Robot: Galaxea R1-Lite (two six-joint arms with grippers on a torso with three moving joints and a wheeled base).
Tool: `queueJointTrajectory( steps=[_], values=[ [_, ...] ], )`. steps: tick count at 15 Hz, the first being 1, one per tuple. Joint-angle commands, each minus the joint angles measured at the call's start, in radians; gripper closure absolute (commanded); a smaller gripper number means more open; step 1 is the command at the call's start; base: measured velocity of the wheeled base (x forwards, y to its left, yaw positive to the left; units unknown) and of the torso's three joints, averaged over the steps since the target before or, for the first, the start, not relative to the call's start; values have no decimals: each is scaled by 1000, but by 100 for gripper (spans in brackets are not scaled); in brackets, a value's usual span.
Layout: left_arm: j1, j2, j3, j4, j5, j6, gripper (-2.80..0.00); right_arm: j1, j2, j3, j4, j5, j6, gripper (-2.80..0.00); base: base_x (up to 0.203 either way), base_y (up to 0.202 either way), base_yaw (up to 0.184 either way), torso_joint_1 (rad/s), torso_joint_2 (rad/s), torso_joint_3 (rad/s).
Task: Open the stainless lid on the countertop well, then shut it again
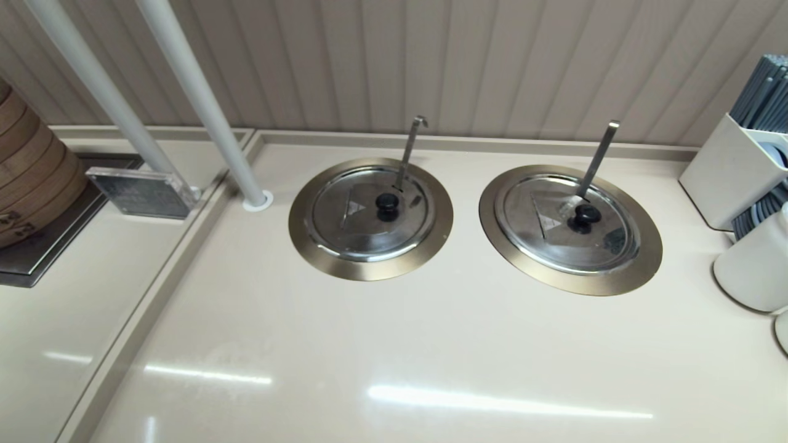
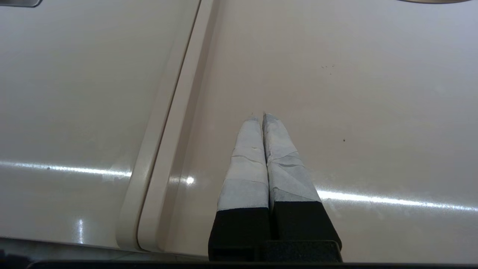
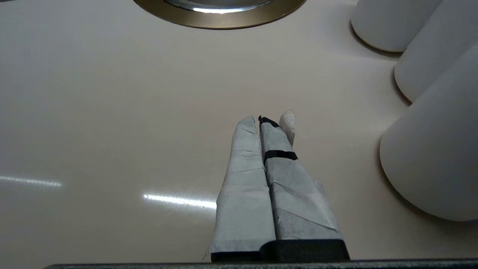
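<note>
Stainless lid seated; right hand pinched closed, empty, must widen and descend squarely over black knob.

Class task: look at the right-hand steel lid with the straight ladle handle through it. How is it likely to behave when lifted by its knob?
The stainless lid looks rigid, thin steel, so probably light. Its small black knob seems smooth, so it may slip. The straight ladle handle passes through its slot and could catch the lid.

well interior hidden, steamer cropped
</note>
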Motion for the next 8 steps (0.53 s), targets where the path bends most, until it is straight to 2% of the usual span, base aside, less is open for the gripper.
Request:
queueJointTrajectory(
  steps=[1,8],
  values=[
    [0,1,0,0,0,0,0,0,3,7,0,-1,9,0,0,0,0,0,0,0],
    [0,1,0,0,0,0,0,0,3,7,3,2,7,0,0,0,0,0,0,0]
  ],
)
